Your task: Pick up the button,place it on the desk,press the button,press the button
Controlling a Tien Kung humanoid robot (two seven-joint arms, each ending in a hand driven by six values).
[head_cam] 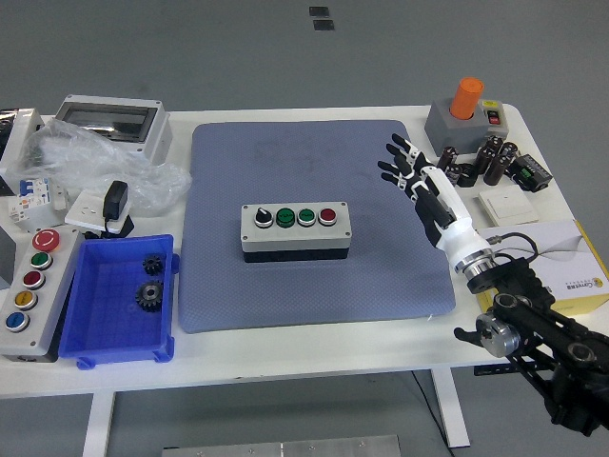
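A grey button box [296, 231] with a black selector, two green buttons and a red button on top sits in the middle of the blue-grey mat [304, 276]. My right hand [411, 169] is white with black fingertips. It hovers over the mat's right edge, well to the right of the box, fingers spread and holding nothing. My right arm [533, 328] comes in from the lower right corner. My left arm is not in view.
A blue bin [95, 319] with two black gears stands at front left, beside a grey multi-button panel [33, 290]. At the left back lie an enclosure [109, 124], a plastic bag and switches. At the right back stand an orange-topped box [463, 112] and capacitors [490, 160].
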